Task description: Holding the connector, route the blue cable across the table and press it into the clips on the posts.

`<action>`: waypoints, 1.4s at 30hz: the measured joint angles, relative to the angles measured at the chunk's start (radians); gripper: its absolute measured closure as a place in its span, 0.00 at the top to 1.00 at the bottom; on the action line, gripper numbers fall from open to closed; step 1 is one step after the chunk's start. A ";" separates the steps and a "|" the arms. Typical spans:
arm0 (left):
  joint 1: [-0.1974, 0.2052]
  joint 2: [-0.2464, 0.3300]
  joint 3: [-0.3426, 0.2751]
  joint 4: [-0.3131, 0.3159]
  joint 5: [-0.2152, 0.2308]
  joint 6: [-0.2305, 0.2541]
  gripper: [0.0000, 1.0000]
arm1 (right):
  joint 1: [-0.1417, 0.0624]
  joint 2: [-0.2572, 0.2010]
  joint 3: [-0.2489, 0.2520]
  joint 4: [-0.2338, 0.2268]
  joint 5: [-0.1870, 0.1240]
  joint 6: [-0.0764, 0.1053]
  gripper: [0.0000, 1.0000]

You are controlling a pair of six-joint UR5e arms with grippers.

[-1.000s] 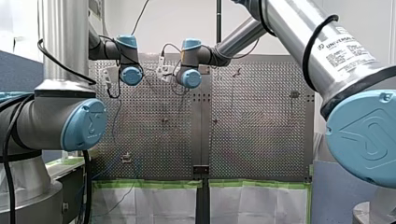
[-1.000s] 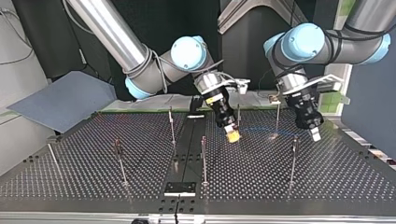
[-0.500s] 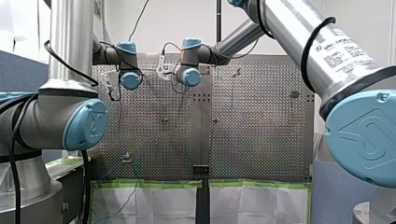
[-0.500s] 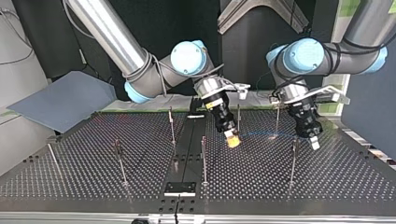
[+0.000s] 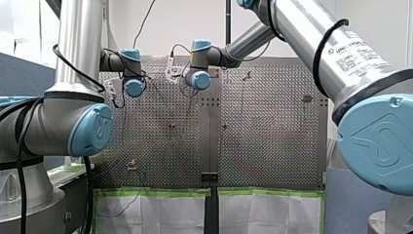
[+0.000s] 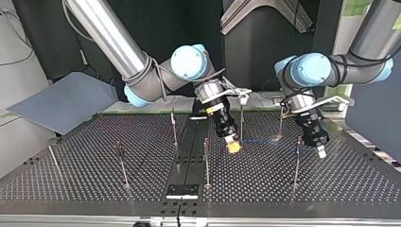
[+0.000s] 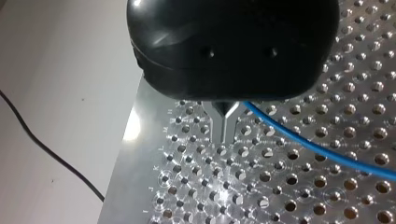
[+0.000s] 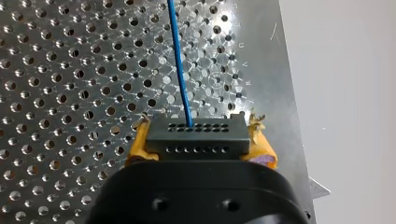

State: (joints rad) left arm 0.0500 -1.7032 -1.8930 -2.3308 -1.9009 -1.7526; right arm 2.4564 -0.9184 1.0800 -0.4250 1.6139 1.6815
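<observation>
Silver tubes (image 5: 80, 39) are joined by light-blue caps (image 5: 90, 129), black cables (image 5: 325, 46) are strung alongside, and yellow pads (image 8: 137, 143) are fitted to the right gripper (image 8: 198, 140).

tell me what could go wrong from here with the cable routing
1. The thin blue cable leaves the connector at one hole, held in my right tool. A hard pull may strain that joint or twist the connector between the yellow pads.
2. In the top view my left tool hangs close beside a post. It may knock it, or the cable may slip past it.
</observation>
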 joint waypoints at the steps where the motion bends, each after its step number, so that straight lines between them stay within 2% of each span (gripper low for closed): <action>1: 0.002 0.000 0.000 -0.001 0.000 -0.002 0.00 | -0.001 0.000 0.000 0.000 0.000 0.000 0.00; 7: 0.010 -0.001 -0.002 -0.010 0.002 -0.037 0.00 | -0.004 0.000 0.000 0.001 0.000 -0.002 0.00; 8: 0.010 -0.001 -0.002 -0.014 0.002 -0.045 0.08 | -0.004 0.000 0.000 0.001 0.000 -0.003 0.00; 9: 0.011 -0.001 -0.002 -0.020 0.002 -0.053 0.08 | -0.004 0.000 0.000 0.001 0.001 -0.004 0.00; 10: 0.012 0.000 -0.002 -0.029 0.002 -0.064 0.17 | -0.004 0.000 0.000 0.001 0.001 -0.004 0.00; 11: 0.012 0.000 -0.002 -0.037 0.002 -0.071 0.22 | -0.004 0.000 0.000 0.001 0.001 -0.005 0.00; 12: 0.012 0.000 -0.002 -0.045 0.001 -0.076 0.22 | -0.004 0.000 0.000 0.001 0.002 -0.006 0.00; 14: 0.013 0.001 -0.003 -0.066 0.001 -0.085 0.38 | -0.004 0.000 0.000 0.002 0.003 -0.007 0.00; 15: 0.013 0.001 -0.003 -0.074 0.001 -0.088 0.38 | -0.004 0.000 0.000 0.002 0.005 -0.009 0.00; 16: 0.013 0.003 -0.003 -0.085 0.002 -0.090 0.42 | -0.004 0.000 0.000 0.002 0.006 -0.010 0.00; 17: 0.014 0.004 -0.004 -0.093 0.004 -0.091 0.56 | -0.004 0.000 0.000 0.003 0.009 -0.012 0.00; 18: 0.014 0.006 -0.006 -0.101 0.007 -0.092 0.56 | -0.004 0.000 0.000 0.004 0.012 -0.014 0.00; 19: 0.015 0.011 -0.011 -0.113 0.013 -0.094 0.69 | -0.004 0.000 0.000 0.006 0.015 -0.016 0.00; 20: 0.016 0.015 -0.016 -0.122 0.018 -0.096 0.78 | -0.003 0.000 -0.001 0.009 0.020 -0.020 0.00; 21: 0.016 0.021 -0.021 -0.130 0.023 -0.100 0.78 | -0.002 0.000 -0.002 0.015 0.028 -0.027 0.00; 22: 0.017 0.029 -0.027 -0.143 0.029 -0.107 0.94 | -0.001 0.000 -0.003 0.022 0.035 -0.033 0.00; 23: 0.017 0.035 -0.031 -0.152 0.032 -0.113 1.00 | 0.000 0.000 -0.005 0.029 0.043 -0.040 0.00; 30: 0.015 0.076 -0.042 -0.215 0.035 -0.147 1.00 | 0.009 -0.001 -0.027 0.094 0.109 -0.096 0.00; 33: 0.009 0.083 -0.043 -0.243 0.036 -0.159 1.00 | 0.013 -0.004 -0.034 0.121 0.136 -0.112 0.00; 38: -0.001 0.103 -0.062 -0.287 0.041 -0.169 1.00 | 0.018 -0.008 -0.036 0.146 0.153 -0.122 0.00; 42: -0.005 0.134 -0.092 -0.321 0.064 -0.180 1.00 | 0.020 -0.010 -0.038 0.156 0.156 -0.128 0.00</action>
State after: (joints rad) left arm 0.0451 -1.5692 -1.9854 -2.6520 -1.8371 -1.9322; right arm 2.4762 -0.9285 1.0417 -0.2691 1.7695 1.5539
